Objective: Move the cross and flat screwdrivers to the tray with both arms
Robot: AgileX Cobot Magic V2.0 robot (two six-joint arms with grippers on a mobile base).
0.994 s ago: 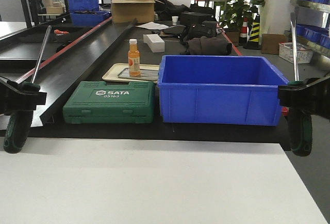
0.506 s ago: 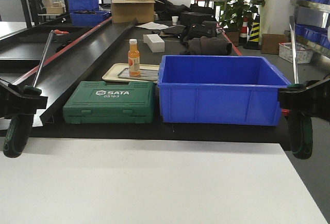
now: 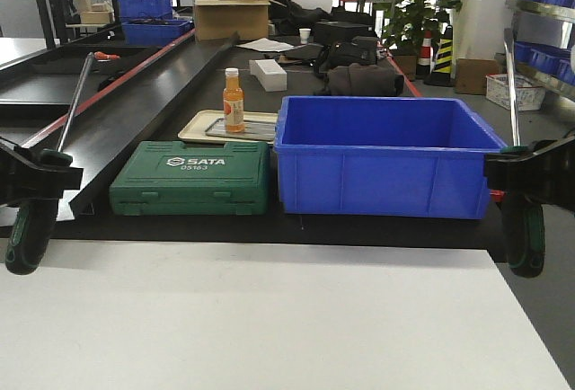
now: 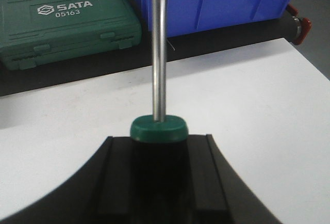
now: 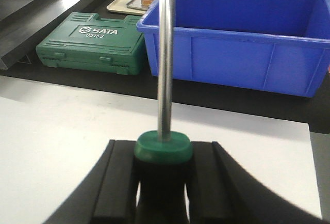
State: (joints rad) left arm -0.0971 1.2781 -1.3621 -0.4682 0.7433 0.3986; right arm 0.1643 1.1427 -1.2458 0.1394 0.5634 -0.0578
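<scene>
**Both screwdrivers gripped and lifted, tray drop not yet done**

The left screwdriver (image 3: 28, 233) is clamped in the left gripper (image 3: 36, 177). The jaws are closed on the upper handle just under the green collar. The handle butt hangs below the jaws, and the silvery shaft runs up and away from the gripper, leaning inward. The left wrist view confirms it, with the collar sitting right on top of the black jaws and the shaft straight out ahead.

The right screwdriver (image 3: 524, 239) is in the same state. The right gripper (image 3: 530, 171) is closed on its handle, with the butt below the jaws and the shaft nearly upright above them. I can't read either tip, so I can't say which is cross and which is flat.

Both tools look lifted clear of the white table (image 3: 269, 318), which lies below and between the grippers.

Past the table, ahead of the left gripper, is a green SATA case (image 3: 191, 177). Ahead of the right gripper is a blue bin (image 3: 386, 161). Further out, an orange bottle (image 3: 234, 100) stands on a beige tray (image 3: 199, 130).

A grey metal tray is visible on the beige tray by the bottle, beyond the green case; it sits ahead of and between the grippers, nearer the left one.

Progress, as a judgement: pickup is done for both arms. What's left is carrying both tools over the tray, lowering them, and opening the jaws. Call it roughly halfway.
</scene>
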